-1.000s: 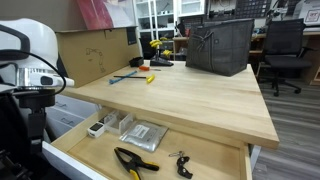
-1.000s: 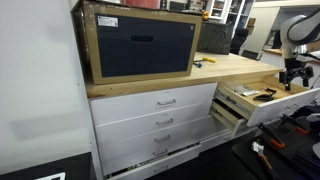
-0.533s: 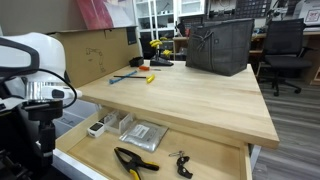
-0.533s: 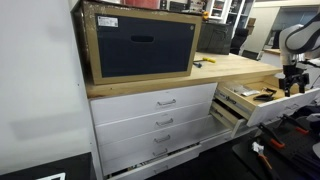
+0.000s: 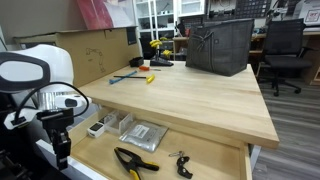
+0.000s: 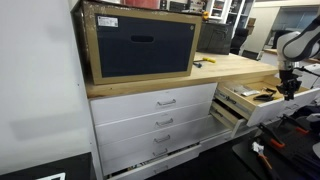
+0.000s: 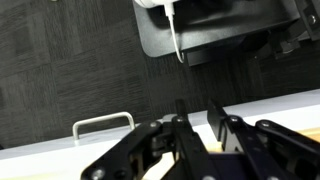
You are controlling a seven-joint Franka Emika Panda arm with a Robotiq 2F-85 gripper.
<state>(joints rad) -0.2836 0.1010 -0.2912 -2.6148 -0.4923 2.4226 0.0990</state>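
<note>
The arm is hanging its gripper just over the front corner of the pulled-out drawer, which is sticking out from under the wooden benchtop in both exterior views. From where I am standing the fingers are partly open and closing, and they are gripping nothing. In the wrist view they are pointing down past the drawer's white front, where a pale loop handle is showing just beside them, with dark carpet beyond and a white cable trailing over a black base. Inside the drawer, a spring clamp with yellow-and-black grips is lying nearest the gripper, toward the front. A clear plastic bag is lying behind the clamp, a small white box is sitting near the back corner on the arm's side, and a small dark metal item, too small to identify, is resting apart from the clamp. Up on the benchtop a black bin is standing well away from the arm.
</note>
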